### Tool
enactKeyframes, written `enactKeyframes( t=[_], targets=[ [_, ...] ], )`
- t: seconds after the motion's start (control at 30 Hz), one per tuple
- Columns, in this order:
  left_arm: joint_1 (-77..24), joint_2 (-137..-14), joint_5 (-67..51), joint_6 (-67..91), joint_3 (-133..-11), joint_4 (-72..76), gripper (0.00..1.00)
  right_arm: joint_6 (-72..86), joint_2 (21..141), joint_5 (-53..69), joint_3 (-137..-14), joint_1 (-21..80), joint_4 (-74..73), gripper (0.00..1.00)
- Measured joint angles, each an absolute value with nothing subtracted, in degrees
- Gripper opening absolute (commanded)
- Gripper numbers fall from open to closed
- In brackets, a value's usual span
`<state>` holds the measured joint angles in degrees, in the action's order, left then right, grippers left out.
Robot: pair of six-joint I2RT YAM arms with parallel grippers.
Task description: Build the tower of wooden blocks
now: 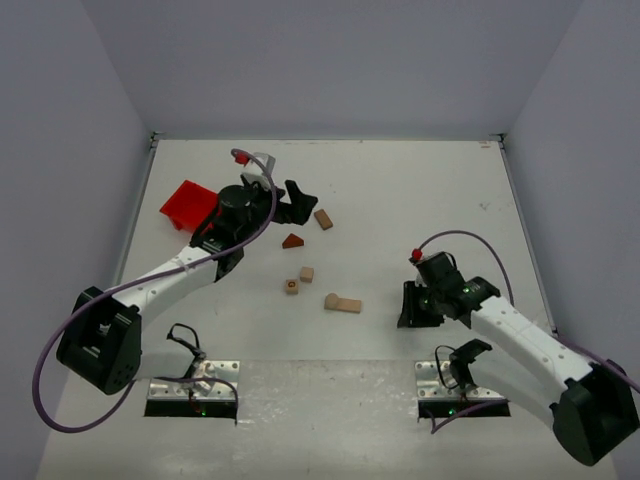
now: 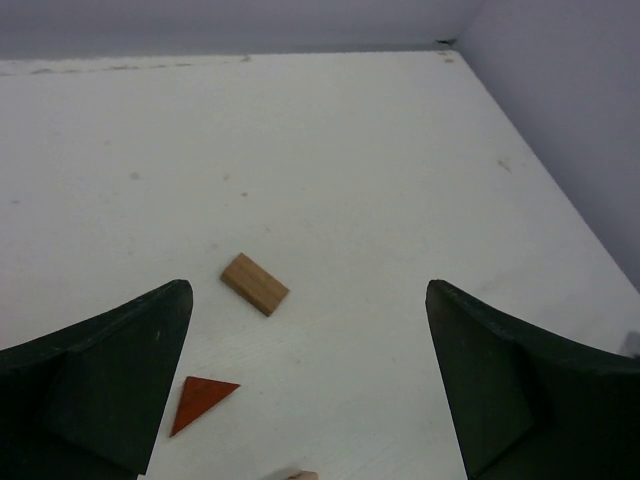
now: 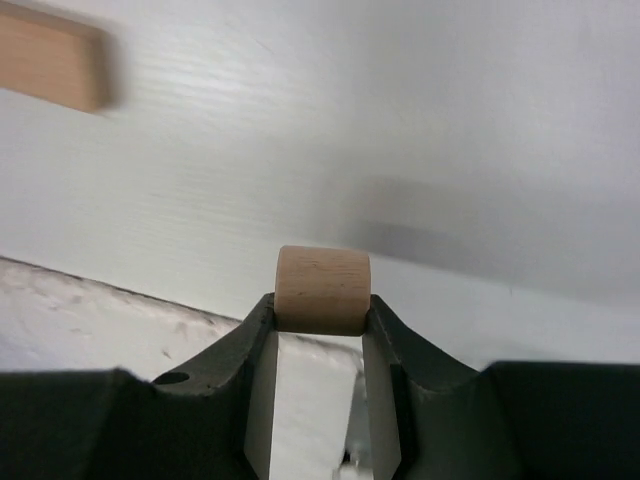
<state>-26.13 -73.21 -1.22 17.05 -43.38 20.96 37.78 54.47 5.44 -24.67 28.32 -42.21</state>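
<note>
Loose wooden blocks lie mid-table: a tan plank, a reddish-brown triangular roof piece, a light cube, a small block with a hole and a pale flat piece. My left gripper is open and empty, hovering just left of the plank. In the left wrist view it frames the plank and the roof piece. My right gripper is right of the pale piece, shut on a small rounded light wood block held at its fingertips.
A bright red plastic bin sits at the left behind my left arm. Grey walls close in the white table on three sides. A blurred tan block shows at the top left of the right wrist view.
</note>
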Motion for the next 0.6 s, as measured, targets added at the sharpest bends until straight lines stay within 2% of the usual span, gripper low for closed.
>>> enactKeyframes(
  t=[0.13, 0.27, 0.47, 0.6],
  targets=[
    [-26.19, -75.8, -20.48, 18.58, -43.68, 25.59, 1.0, 27.25, 43.95, 7.54, -24.3, 29.33, -27.07, 0.18],
    [-28.29, -82.03, -33.03, 21.26, -45.43, 29.21, 1.0, 17.49, 39.84, 10.47, -23.21, 29.82, -15.68, 0.21],
    [-36.1, -91.95, -44.2, 23.01, -52.69, 29.29, 1.0, 3.13, 39.86, 14.67, -21.94, 29.89, -3.64, 0.21],
    [-37.15, -93.73, -48.09, 24.43, -54.25, 29.51, 0.99, -2.4, 39.13, 16.58, -20.31, 29.89, 2.99, 0.21]
  ],
)
